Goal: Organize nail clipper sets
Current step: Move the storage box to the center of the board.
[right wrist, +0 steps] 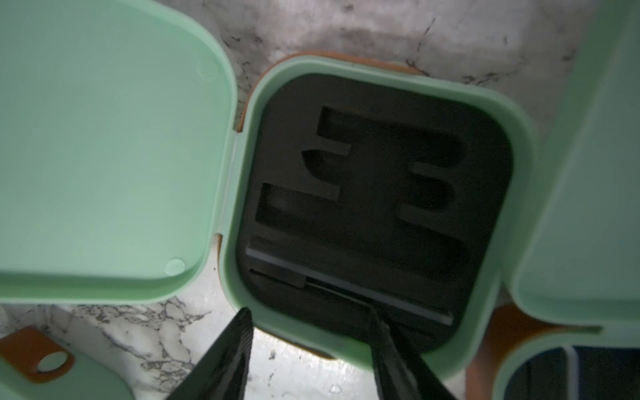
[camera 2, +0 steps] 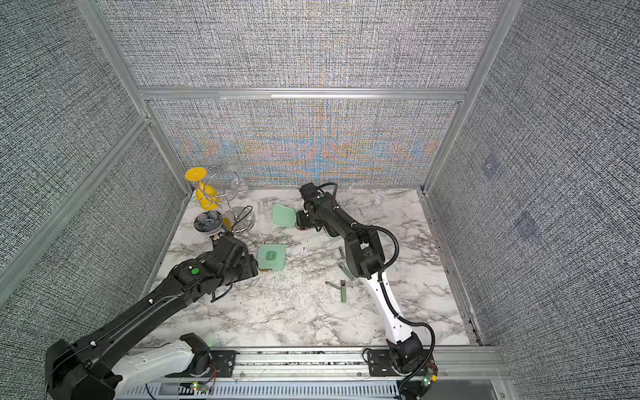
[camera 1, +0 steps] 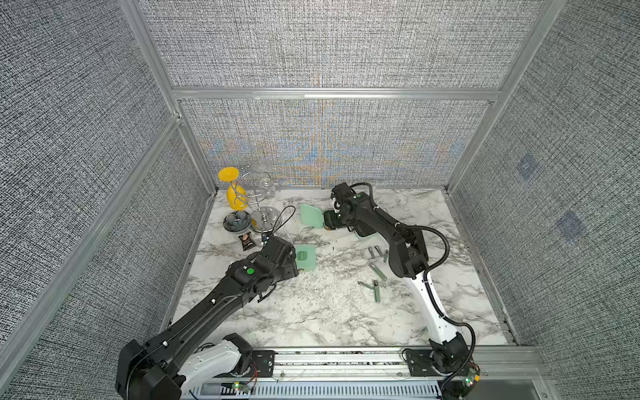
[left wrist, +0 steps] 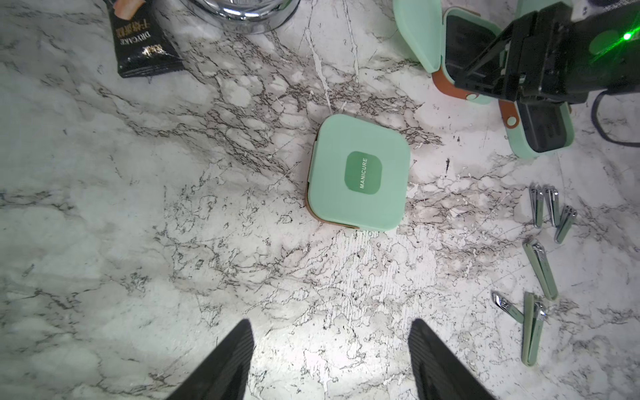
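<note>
My left claw (left wrist: 330,320) hangs released just short of the closed mint case (left wrist: 358,173) on the desk (left wrist: 138,242), while my right claw (right wrist: 310,310), also unclenched, straddles the rim of the open case (right wrist: 346,67).

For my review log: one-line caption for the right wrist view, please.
Right pincer, jaws apart, above an open green case with mostly empty black slots.

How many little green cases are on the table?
3: a closed case by the left gripper, an open case under the right gripper, another open beside it, partly hidden by the arm.
</note>
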